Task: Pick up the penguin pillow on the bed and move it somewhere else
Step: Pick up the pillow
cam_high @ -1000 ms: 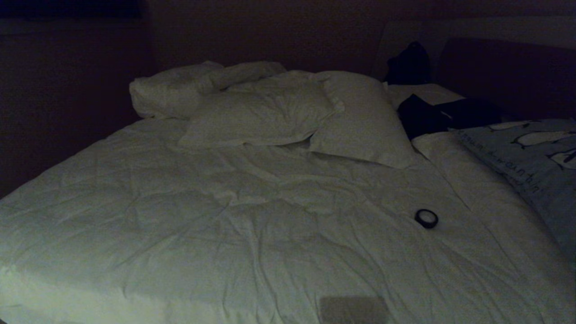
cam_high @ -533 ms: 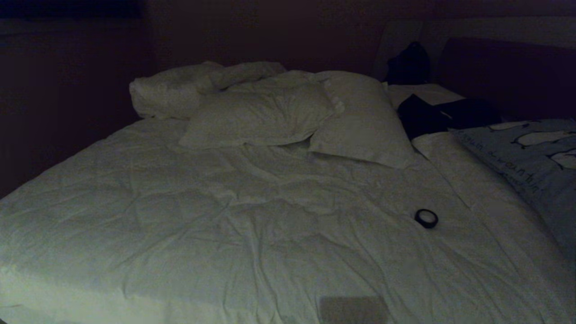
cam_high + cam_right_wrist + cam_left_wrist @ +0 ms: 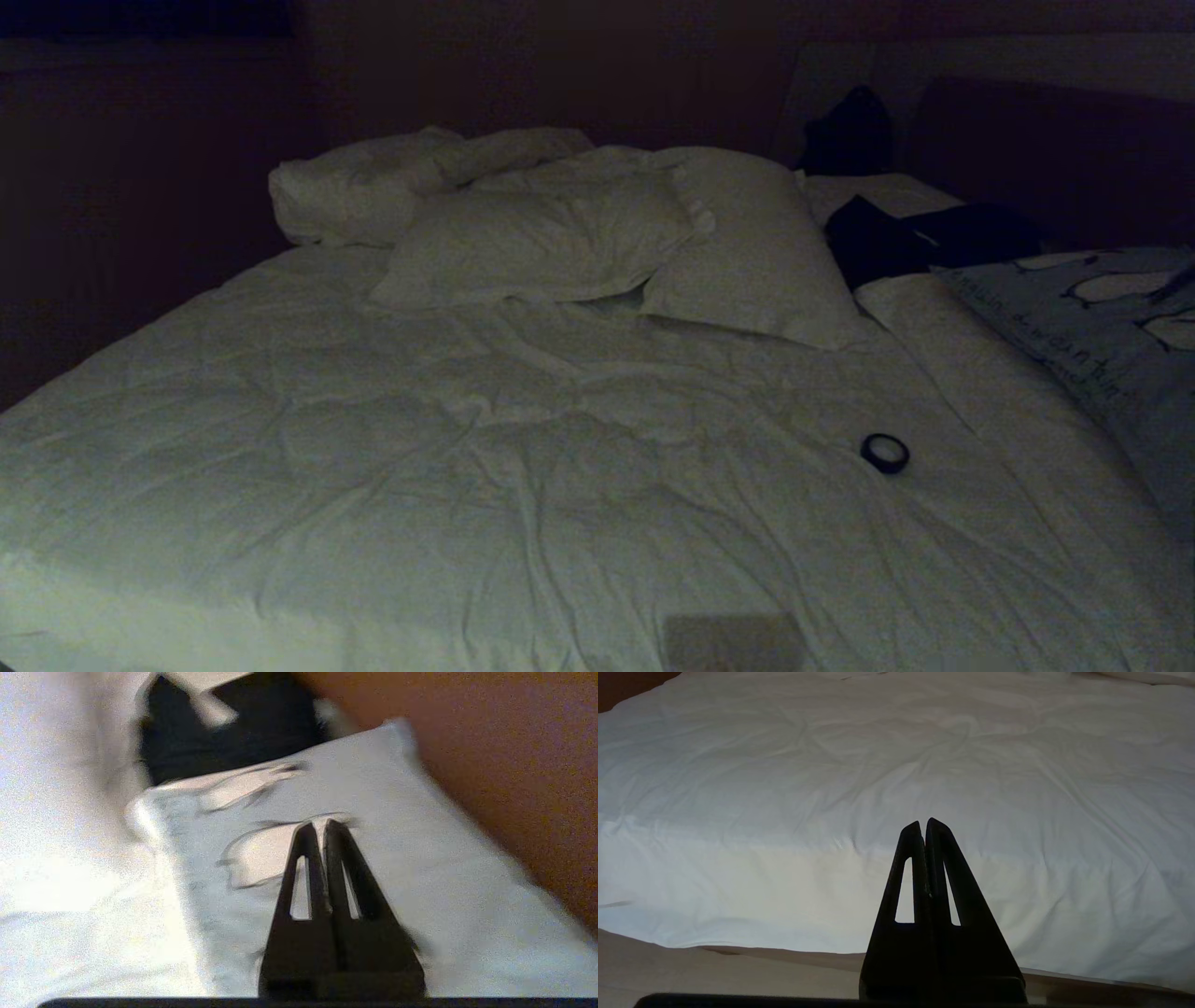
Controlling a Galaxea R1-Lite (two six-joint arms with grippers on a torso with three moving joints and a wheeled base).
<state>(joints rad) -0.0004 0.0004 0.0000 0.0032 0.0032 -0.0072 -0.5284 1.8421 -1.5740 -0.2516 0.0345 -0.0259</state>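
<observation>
My right claw (image 3: 317,826), its jaws pressed together on nothing, hovers over the soft, light grey-blue rectangular penguin pillow (image 3: 373,868) lying just beneath it on the white-duveted bed (image 3: 523,485); I'd pinch a corner.

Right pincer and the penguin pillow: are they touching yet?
Cannot tell. In the right wrist view the shut right pincer overlaps the penguin pillow, but blur hides any contact or gap; the head view shows no pincer clearly.

the penguin pillow (image 3: 1092,336) runs off the head view's right edge; its lettering is too dim to read.
</observation>
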